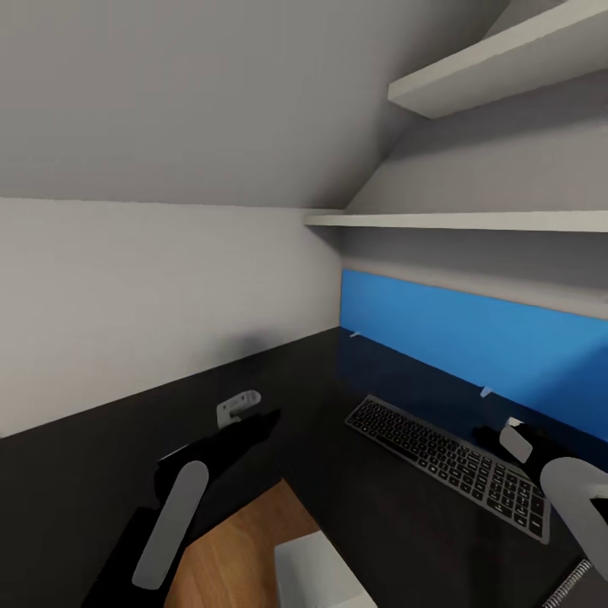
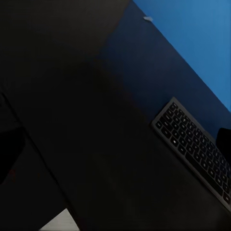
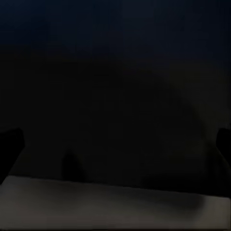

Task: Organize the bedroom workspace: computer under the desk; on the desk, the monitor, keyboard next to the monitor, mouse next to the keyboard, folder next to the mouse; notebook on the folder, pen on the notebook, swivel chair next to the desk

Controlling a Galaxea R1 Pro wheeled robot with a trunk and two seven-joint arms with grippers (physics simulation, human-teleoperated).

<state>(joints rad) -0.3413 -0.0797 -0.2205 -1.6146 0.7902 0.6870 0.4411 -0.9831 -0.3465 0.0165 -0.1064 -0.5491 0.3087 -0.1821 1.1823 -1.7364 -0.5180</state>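
the keyboard point(image 1: 452, 460) lies on the desk point(image 1: 338, 380); next the mouse must go beside it; i cannot tell if either gripper is open or closed

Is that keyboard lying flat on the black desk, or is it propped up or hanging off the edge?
Flat. The keyboard lies keys-up, fully on the desk, in front of the blue back panel.

The keyboard point(image 1: 447, 460) lies flat on the desk point(image 1: 338, 380).
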